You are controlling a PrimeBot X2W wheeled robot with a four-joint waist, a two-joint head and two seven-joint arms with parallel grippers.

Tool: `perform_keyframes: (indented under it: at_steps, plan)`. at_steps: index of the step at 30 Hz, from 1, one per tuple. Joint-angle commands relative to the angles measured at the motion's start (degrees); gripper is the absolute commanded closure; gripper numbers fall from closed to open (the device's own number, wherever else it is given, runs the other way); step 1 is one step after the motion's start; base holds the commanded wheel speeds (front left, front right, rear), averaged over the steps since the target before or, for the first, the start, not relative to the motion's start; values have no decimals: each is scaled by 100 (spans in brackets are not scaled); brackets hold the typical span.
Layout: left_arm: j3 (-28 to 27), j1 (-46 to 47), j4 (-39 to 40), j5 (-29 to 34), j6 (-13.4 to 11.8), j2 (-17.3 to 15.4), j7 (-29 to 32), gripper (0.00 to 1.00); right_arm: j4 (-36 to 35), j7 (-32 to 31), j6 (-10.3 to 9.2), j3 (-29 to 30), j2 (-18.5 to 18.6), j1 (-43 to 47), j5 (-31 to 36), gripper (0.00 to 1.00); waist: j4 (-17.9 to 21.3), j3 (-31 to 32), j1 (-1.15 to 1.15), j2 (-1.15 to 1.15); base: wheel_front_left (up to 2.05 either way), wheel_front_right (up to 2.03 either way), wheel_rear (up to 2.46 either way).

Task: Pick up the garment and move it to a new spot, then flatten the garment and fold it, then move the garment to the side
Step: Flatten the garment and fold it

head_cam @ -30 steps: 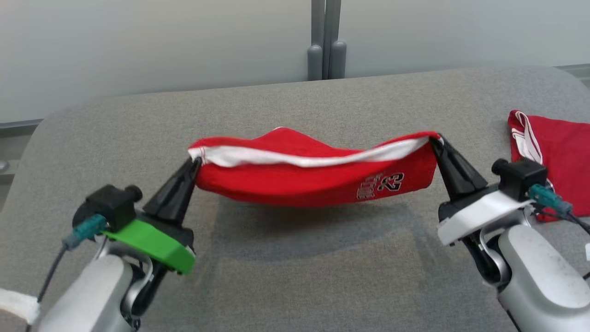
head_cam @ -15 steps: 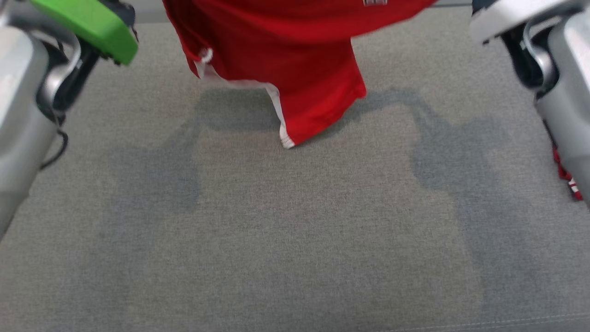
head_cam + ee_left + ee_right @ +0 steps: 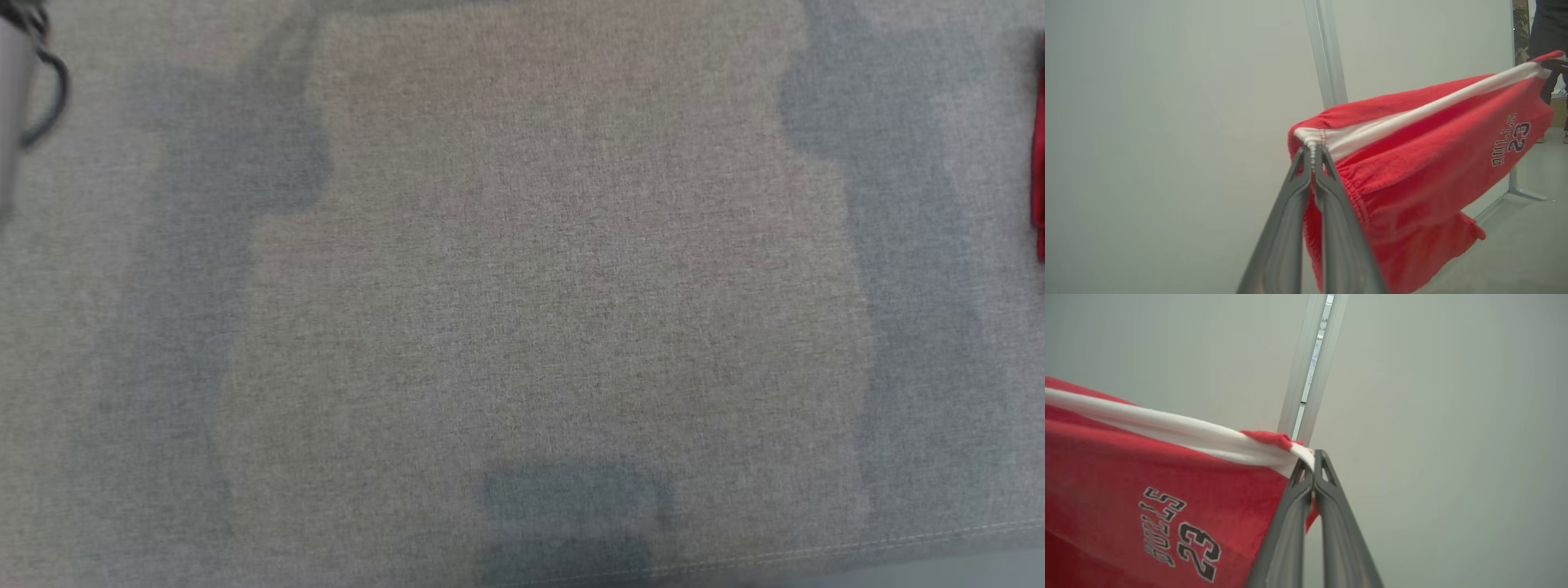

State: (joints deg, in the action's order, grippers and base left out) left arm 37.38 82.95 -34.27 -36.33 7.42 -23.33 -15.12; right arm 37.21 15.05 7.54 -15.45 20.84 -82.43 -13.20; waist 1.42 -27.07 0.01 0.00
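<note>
My left gripper [image 3: 1313, 150] pinches one top corner of the shorts [image 3: 1425, 163], my right gripper [image 3: 1315, 456] the other. They hang taut between, running toward 2 o'clock from the left one. I'd lower both evenly, keeping tension, so the hem lands flat on the surface [image 3: 522, 245].

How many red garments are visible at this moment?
2. One, red shorts, hangs stretched between the left gripper and right gripper. The other is a red sliver at the head view's right edge, on the grey surface, mostly cut off; more may be hidden.
</note>
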Motion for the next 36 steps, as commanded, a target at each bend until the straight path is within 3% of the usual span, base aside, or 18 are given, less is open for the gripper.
perform_keyframes:
  at_steps: [1,4,8,14,20,30,36]
  plan:
    - [-13,-294,22,-126,1,2,7,100,-34,14,-11,-21,27,220,-30,100,97,-237,-1,0,0,0,0]
    - [-43,-853,373,-392,1,36,3,100,-463,15,-11,-113,131,736,-266,100,82,-411,-1,0,0,0,0]
    - [328,-1865,660,-510,2,-37,3,100,-1015,15,-10,-288,273,1824,-667,100,98,-437,-1,0,0,0,0]
    - [65,-3422,842,-681,2,164,4,100,-1583,16,-10,-168,279,3611,-1178,100,147,-136,-1,0,0,0,0]
    - [-106,-4902,903,-693,2,402,2,100,-1538,16,-11,-121,137,5108,-1499,100,189,462,-1,0,0,0,0]
    - [-617,-6646,876,-807,-1,708,2,100,-1414,16,-13,-47,110,6693,-1763,100,243,1498,-1,0,0,0,0]
    - [-1003,-7715,929,-728,-1,877,2,100,-1255,16,-15,-311,67,7581,-2086,100,337,2308,-1,0,0,0,0]
